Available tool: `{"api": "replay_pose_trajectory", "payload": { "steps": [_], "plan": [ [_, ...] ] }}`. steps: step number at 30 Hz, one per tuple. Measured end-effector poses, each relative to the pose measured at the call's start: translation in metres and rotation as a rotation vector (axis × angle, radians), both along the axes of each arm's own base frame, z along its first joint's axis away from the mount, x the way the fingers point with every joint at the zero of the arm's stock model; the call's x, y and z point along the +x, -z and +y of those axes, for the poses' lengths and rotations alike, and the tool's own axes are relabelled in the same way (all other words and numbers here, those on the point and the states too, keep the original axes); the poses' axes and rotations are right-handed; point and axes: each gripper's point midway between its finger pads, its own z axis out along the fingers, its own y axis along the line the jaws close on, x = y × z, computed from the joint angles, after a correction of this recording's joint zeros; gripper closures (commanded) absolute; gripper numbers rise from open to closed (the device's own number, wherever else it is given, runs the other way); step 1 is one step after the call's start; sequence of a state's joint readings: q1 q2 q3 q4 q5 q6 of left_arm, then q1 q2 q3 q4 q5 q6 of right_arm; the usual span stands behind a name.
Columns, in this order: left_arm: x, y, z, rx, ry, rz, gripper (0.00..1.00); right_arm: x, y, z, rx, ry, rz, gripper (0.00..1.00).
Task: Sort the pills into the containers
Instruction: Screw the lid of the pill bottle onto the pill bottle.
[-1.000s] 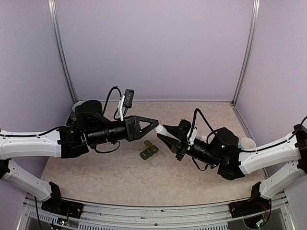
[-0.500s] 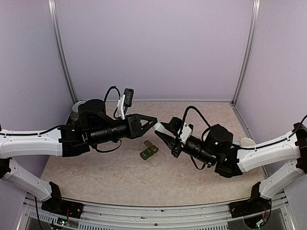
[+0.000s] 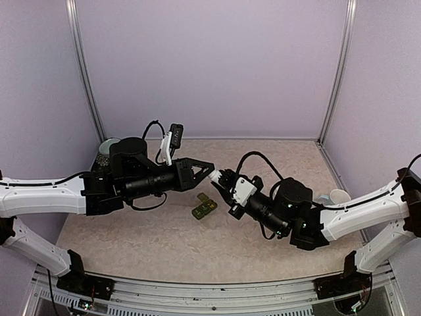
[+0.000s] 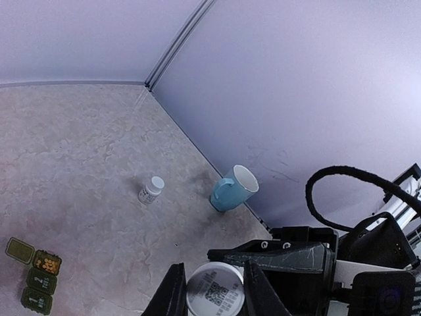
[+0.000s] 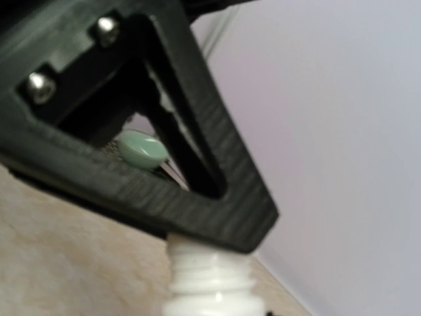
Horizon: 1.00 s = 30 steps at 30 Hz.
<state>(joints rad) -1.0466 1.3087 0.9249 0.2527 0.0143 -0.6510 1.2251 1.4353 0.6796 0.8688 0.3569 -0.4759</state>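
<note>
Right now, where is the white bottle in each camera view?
Top external: white bottle, near dead centre.
Left wrist: bottle at bottom centre, base towards the camera.
Right wrist: bottle at bottom centre, threaded neck only.
Shared landmark: the left fingers clamping it, seen in all three.

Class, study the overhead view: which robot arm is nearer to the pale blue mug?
Right. The right arm has its forearm running just in front of the mug by the right wall; the left arm reaches in from the opposite, left side.
</note>
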Motion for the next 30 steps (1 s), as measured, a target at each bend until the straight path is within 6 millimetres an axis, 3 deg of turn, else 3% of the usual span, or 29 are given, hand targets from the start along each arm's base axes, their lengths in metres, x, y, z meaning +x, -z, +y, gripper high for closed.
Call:
{"api": "replay_pose_trajectory", "payload": {
  "steps": [20, 30],
  "plan": [
    [0.013, 0.007, 0.0, -0.015, -0.083, 0.034, 0.75, 0.01, 0.004, 0.001, -0.078, 0.174, -0.06, 1.0],
    [-0.003, -0.02, -0.009, -0.115, -0.002, -0.008, 0.76, -0.005, -0.025, -0.008, 0.041, 0.082, -0.028, 1.0]
  ]
}}
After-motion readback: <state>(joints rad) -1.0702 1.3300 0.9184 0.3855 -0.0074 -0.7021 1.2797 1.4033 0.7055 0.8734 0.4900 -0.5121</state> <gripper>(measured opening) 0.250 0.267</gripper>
